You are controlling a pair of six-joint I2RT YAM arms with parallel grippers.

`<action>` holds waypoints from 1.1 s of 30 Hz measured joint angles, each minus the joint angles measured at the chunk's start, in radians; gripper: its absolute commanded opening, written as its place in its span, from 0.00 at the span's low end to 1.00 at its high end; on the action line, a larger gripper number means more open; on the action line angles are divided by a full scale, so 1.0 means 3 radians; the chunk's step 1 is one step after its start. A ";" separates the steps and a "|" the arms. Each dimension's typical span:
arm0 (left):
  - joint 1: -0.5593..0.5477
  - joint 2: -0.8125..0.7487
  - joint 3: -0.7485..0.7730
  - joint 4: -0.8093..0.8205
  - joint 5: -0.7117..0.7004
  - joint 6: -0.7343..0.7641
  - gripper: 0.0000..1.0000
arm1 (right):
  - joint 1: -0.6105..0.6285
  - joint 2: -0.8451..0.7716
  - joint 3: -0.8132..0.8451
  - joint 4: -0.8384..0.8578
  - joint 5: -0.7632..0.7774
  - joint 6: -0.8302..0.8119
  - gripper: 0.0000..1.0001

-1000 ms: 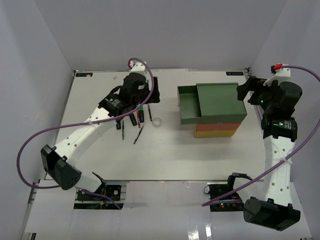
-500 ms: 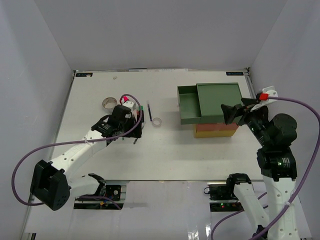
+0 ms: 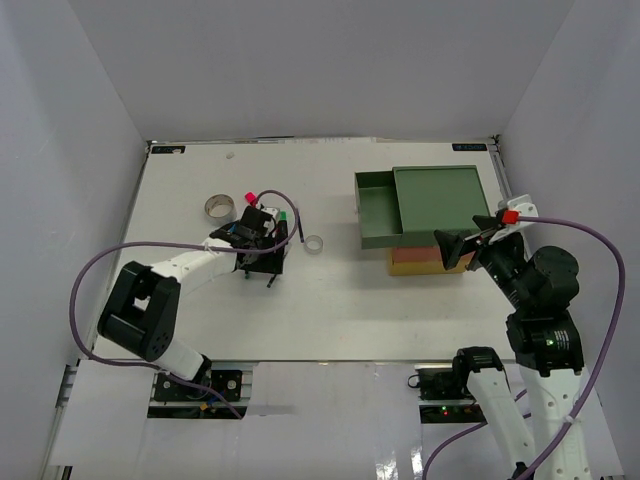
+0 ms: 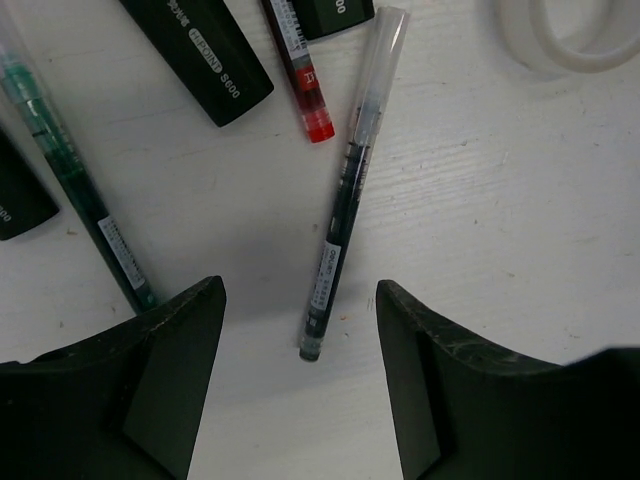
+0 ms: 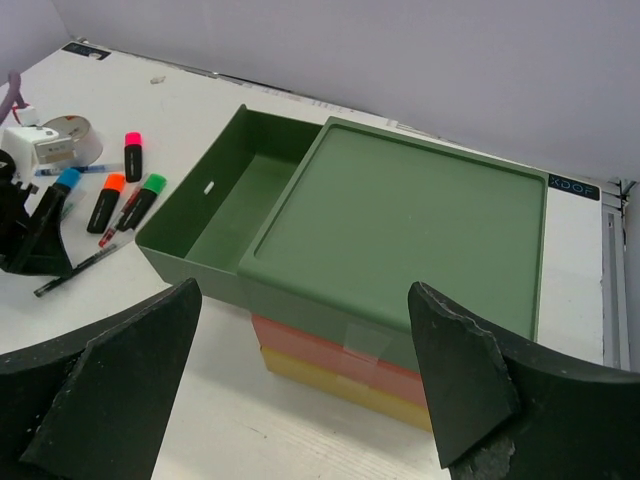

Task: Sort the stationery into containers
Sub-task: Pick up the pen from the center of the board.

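Left wrist view: left pincer (image 4: 300, 295), aimed down at a slant, spread apart astride a dark pen (image 4: 345, 190) (seemingly untouched).

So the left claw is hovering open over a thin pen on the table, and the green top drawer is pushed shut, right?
Not quite. The green top drawer is pulled out, open and empty, as the right wrist view shows. The rest holds: the left gripper hovers open over a thin pen on the table.
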State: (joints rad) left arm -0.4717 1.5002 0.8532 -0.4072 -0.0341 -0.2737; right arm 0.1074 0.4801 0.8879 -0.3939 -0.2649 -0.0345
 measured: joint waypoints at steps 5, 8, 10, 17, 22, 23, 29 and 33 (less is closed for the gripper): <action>0.0000 0.0247 0.0108 0.0056 0.0008 0.0011 0.65 | 0.0023 -0.0072 -0.0071 -0.0001 0.0003 0.0001 0.90; -0.0003 0.0294 0.0130 0.0085 0.0029 0.0005 0.63 | 0.0041 -0.0095 -0.0097 0.0023 0.0003 0.0000 0.90; -0.0018 0.0305 0.0130 0.0089 0.0043 -0.0015 0.61 | 0.0043 -0.0113 -0.0128 0.0020 0.0004 0.0001 0.90; -0.0219 0.0387 0.0139 0.0102 -0.0010 -0.0098 0.51 | 0.0065 -0.0154 -0.0196 0.0023 0.0015 0.0003 0.90; -0.0313 0.0393 0.0139 0.0088 -0.0108 -0.0151 0.32 | 0.0065 -0.0203 -0.0219 0.0023 0.0029 0.0003 0.90; -0.0322 0.0393 0.0139 0.0079 -0.0121 -0.0164 0.29 | 0.0065 -0.0210 -0.0224 0.0020 0.0036 0.0003 0.90; -0.0394 0.0383 0.0139 0.0038 -0.0163 -0.0202 0.15 | 0.0066 -0.0228 -0.0224 0.0020 0.0062 0.0004 0.90; -0.0497 0.0323 0.0139 -0.0081 -0.0135 -0.0252 0.11 | 0.0067 -0.0230 -0.0224 0.0020 0.0080 0.0004 0.90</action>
State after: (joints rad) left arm -0.6209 1.5970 0.8948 -0.4316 -0.0746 -0.3492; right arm 0.1276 0.4110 0.8207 -0.3878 -0.2409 -0.0334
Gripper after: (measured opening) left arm 0.212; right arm 0.900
